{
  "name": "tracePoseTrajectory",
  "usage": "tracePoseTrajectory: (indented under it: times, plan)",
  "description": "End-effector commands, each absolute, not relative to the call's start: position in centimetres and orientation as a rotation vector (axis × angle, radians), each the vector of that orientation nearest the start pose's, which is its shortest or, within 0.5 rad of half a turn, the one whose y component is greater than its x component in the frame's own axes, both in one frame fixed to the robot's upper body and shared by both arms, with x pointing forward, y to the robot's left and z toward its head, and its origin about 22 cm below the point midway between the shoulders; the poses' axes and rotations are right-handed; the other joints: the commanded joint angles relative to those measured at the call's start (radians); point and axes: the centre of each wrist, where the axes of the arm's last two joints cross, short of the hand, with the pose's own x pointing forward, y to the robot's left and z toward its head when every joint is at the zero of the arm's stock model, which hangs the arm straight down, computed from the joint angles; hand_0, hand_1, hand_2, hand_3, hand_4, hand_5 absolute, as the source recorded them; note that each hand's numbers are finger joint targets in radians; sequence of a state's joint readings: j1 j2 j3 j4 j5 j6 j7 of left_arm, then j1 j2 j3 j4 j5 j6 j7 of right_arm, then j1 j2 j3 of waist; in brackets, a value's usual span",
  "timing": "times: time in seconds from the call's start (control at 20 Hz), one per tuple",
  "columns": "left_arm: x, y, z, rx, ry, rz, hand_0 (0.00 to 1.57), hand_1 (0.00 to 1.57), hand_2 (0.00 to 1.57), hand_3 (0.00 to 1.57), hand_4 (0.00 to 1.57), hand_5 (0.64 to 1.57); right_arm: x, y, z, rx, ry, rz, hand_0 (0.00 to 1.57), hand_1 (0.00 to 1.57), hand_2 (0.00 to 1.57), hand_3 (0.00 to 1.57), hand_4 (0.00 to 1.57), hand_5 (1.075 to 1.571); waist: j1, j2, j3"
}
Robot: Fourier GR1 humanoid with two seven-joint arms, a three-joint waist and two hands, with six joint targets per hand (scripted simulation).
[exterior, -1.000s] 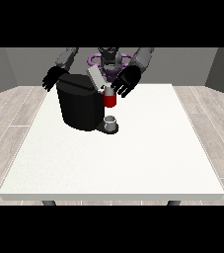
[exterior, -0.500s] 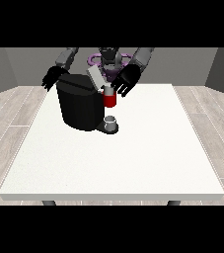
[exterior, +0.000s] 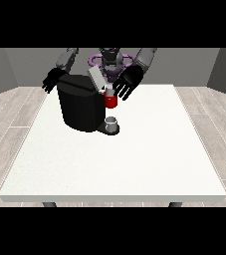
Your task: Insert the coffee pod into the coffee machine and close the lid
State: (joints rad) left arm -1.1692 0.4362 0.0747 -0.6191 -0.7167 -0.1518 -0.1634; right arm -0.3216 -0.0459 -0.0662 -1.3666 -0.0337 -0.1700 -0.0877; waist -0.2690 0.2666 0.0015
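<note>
The black coffee machine [exterior: 81,107] stands at the table's far left of centre. Its grey lid [exterior: 95,78] is tilted up. A red thing at the machine [exterior: 110,101] shows on its right side, under the lid. A grey thing [exterior: 112,123] rests on the machine's base, below the red thing. The hand at the view's right [exterior: 127,82] hovers just right of the lid and the red thing, fingers spread and holding nothing. Behind the machine's left top corner, the hand at the view's left [exterior: 52,79] hangs with relaxed fingers.
The white table [exterior: 149,159] stretches wide towards the camera and to the right of the machine. The robot's torso [exterior: 110,62] is behind the machine at the far edge.
The hand at the view's right rose slightly, then came back down beside the lid. The lid, the machine and the other hand look unchanged.
</note>
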Motion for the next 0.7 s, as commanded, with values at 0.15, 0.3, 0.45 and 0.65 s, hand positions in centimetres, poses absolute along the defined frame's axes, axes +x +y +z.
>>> tracePoseTrajectory:
  times: [0.15,0.3,0.45,0.65]
  plan:
    - [46.4,24.8,23.2,0.754,-1.566,-1.115,0.0,0.0,0.0,0.0,0.0,1.571,31.9,-21.2,2.7,-0.087,-1.698,-0.109,0.0,0.0,0.0,0.0,0.42,1.571,0.007,-0.02,-0.001]
    - [46.1,27.6,23.0,0.762,-1.594,-1.088,0.0,0.0,0.0,0.0,0.0,1.571,31.4,-20.7,3.4,-0.076,-1.728,-0.091,0.0,0.0,0.0,0.0,0.35,1.571,-0.003,-0.008,-0.0015]
    - [46.1,25.5,20.7,0.724,-1.573,-1.09,0.0,0.0,0.0,0.0,0.0,1.571,30.1,-23.7,0.4,-0.112,-1.656,-0.095,0.0,0.0,0.0,0.0,0.34,1.571,0.012,-0.063,-0.0011]
    - [46.1,25.5,22.1,0.733,-1.584,-1.117,0.0,0.0,0.0,0.0,0.0,1.571,32.3,-24.0,3.2,-0.139,-1.667,-0.116,0.0,0.0,0.0,0.0,0.38,1.571,0.051,-0.066,-0.0014]
